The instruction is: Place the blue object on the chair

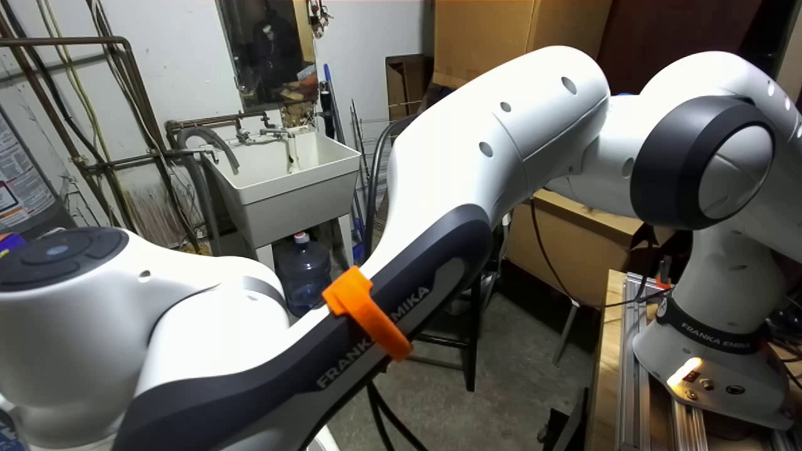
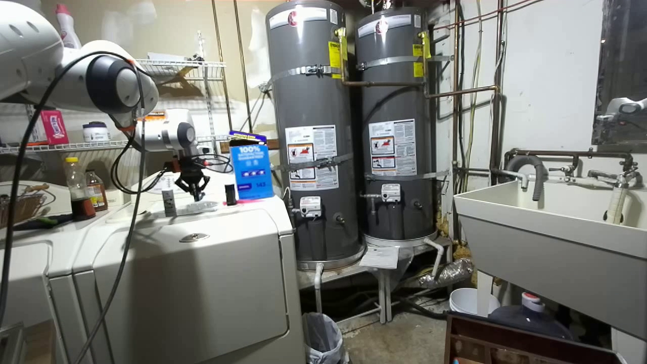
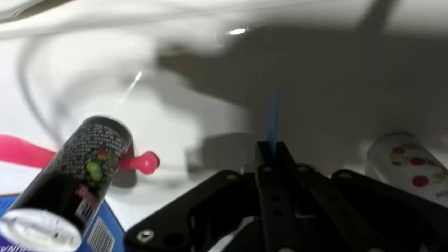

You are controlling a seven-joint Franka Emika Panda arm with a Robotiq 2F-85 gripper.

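Observation:
The blue object (image 3: 273, 119) is a slim blue stick in the wrist view, pointing away from the fingertips. My gripper (image 3: 271, 145) is shut on its near end. In an exterior view the gripper (image 2: 196, 190) points down, low over the white machine top (image 2: 237, 222); the stick is hardly visible there. The chair shows partly in an exterior view as dark rung-braced legs (image 1: 471, 351) behind my arm; its seat is hidden by the arm. A dark brown wooden edge (image 2: 525, 339) at the bottom right of an exterior view may be the chair; I cannot tell.
A black printed bottle (image 3: 80, 168), a pink spoon-like item (image 3: 143, 163), a white bottle (image 3: 409, 164) and a big blue carton (image 2: 252, 174) stand or lie around the gripper. A sink (image 2: 551, 222), water heaters (image 2: 313, 111) and a water jug (image 1: 303, 272) are beyond.

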